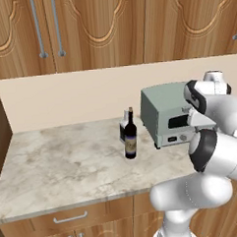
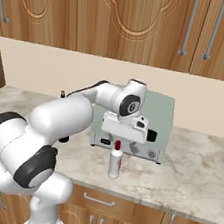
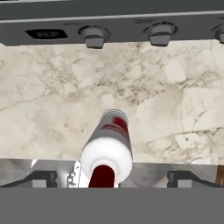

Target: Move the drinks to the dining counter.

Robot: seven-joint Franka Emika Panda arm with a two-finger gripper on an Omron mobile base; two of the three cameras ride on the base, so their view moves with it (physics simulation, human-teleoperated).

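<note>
The gripper [image 3: 111,179] points down at the marble worktop [image 3: 52,113], and its two dark fingers [image 3: 41,178] are spread wide apart with nothing held between them. The small white bottle with the red cap [image 3: 107,153] stands upright right under the hand, in the gap between the two fingers — a bit closer to the left finger than to the right one, and not touching either. From above you see its red cap and its round white shoulder, with a red mark on its side. Just past the bottle, beyond the fingers, is the front of the grey toaster oven [image 3: 109,26] with its round knobs [image 3: 94,37]. In the right base view the same white bottle [image 2: 115,160] stands on the worktop just in front of the toaster oven [image 2: 158,120], and the hand hangs right above it. The tall dark wine bottle with the pale label [image 1: 130,135] stands well away from the fingers, to the left of the oven. Just behind it, close enough that I cannot tell if they touch, is the short clear bottle with the black label [image 1: 123,129] — mostly hidden. All three stand on the worktop under the wooden cabinets [image 1: 111,27].
</note>
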